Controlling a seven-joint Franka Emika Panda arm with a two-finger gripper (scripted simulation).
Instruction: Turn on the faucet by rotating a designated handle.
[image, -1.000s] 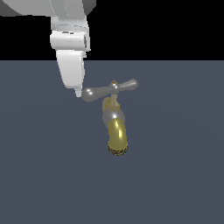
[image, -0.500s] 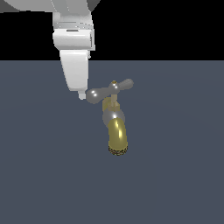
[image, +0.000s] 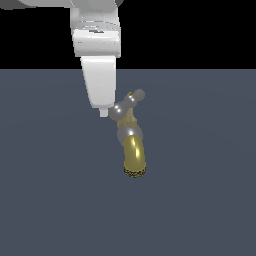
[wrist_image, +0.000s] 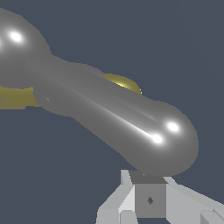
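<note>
The faucet stands on the dark floor with its brass-gold spout curving down towards the viewer. Its handle, a silver crossbar with bulb ends and a small brass knob, sits on top, angled from lower left to upper right in the exterior view. My gripper hangs just to the exterior view's left of it, fingers together, tip against the nearer bulb. In the wrist view the handle fills the frame, one bulb resting right at my gripper. Nothing is held between the fingers.
A flat grey-blue floor surrounds the faucet, with a black background behind it. No other objects are in view.
My gripper has moved to the exterior view's right and slightly down, pushing the near bulb. The handle has swung from nearly level to a steeper, foreshortened angle.
</note>
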